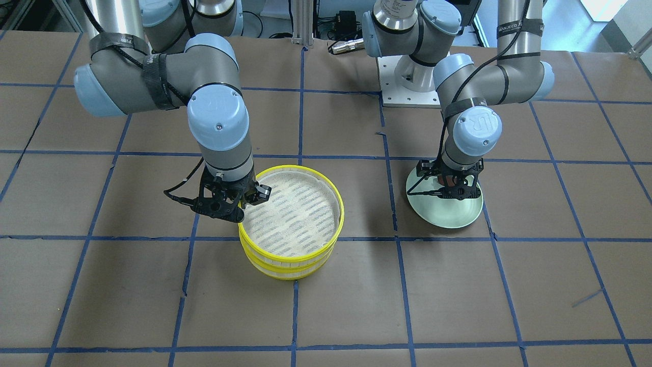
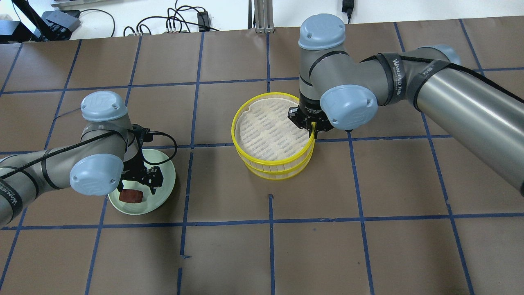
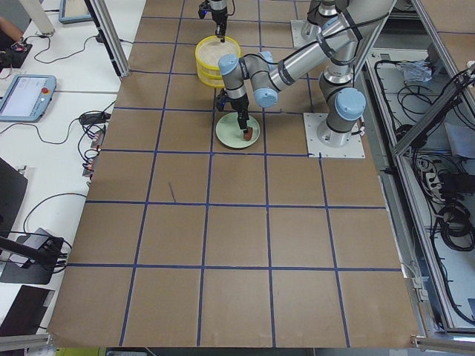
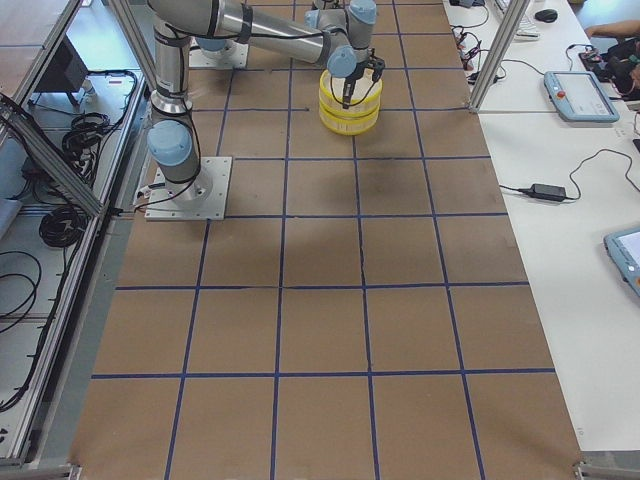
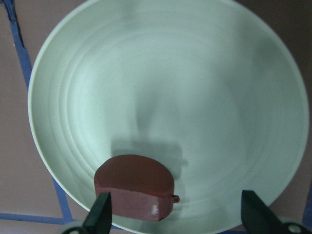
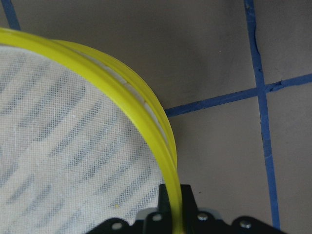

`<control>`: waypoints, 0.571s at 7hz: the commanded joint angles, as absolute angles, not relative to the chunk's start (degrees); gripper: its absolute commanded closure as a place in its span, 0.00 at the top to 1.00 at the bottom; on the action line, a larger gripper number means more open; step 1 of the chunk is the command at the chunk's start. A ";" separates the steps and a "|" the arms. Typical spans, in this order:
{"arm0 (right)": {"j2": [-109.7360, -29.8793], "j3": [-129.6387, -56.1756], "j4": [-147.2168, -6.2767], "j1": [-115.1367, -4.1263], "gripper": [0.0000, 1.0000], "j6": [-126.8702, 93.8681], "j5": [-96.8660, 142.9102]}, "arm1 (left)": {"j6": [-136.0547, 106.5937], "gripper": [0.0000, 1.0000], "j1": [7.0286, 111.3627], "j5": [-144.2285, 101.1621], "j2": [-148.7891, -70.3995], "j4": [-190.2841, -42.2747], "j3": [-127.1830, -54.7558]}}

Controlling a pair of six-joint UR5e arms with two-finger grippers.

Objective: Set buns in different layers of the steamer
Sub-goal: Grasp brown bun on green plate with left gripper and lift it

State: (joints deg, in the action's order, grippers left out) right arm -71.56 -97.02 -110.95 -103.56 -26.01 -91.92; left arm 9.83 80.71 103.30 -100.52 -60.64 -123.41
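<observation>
The reddish-brown bun (image 5: 134, 185) is found on the pale green plate (image 5: 195, 73), near its rim at about 7 o'clock in the left wrist view. It is a small rounded block with a domed, matt top, flat cut sides and a pale scuff on one corner. It is straddled by the left tool (image 5: 178, 214), whose fingers are held apart, one touching or nearly touching the bun's end and the other well clear. The wide gap is judged to be left so that the bun can be enclosed before a pinch is made.

In the overhead view the steamer is set at about 2 o'clock from the plate, well apart from it on the brown counter (image 2: 229, 246). It is stacked, the upper tray (image 1: 293, 211) on the lower tray (image 1: 288, 273). The striped mesh of the upper tray is seen to be bare.

The yellow rim of the upper tray is clamped between the fingers of the right tool (image 6: 174, 197), at about 3 o'clock in the overhead view. This hold is judged to be taken so that the layer can be lifted or steadied.

The white bun is seen in no view. Whether it lies hidden in the lower tray cannot be told.
</observation>
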 commanded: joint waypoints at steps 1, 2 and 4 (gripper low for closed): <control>-71.46 -97.64 -111.10 -103.45 0.08 -25.75 -92.11 | 9.84 0.87 80.60 105.37 -102.39 -59.94 -123.83; -71.46 -98.08 -111.09 -103.45 0.08 -25.75 -92.20 | 9.84 0.72 80.60 106.51 -102.39 -59.94 -123.84; -71.46 -98.17 -111.09 -103.27 0.09 -25.66 -91.84 | 9.84 0.23 80.60 106.61 -102.39 -59.68 -122.97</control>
State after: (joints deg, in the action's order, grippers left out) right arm -71.46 -98.04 -111.10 -103.33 -25.70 -91.91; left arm 9.84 80.60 106.44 -102.35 -59.89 -123.62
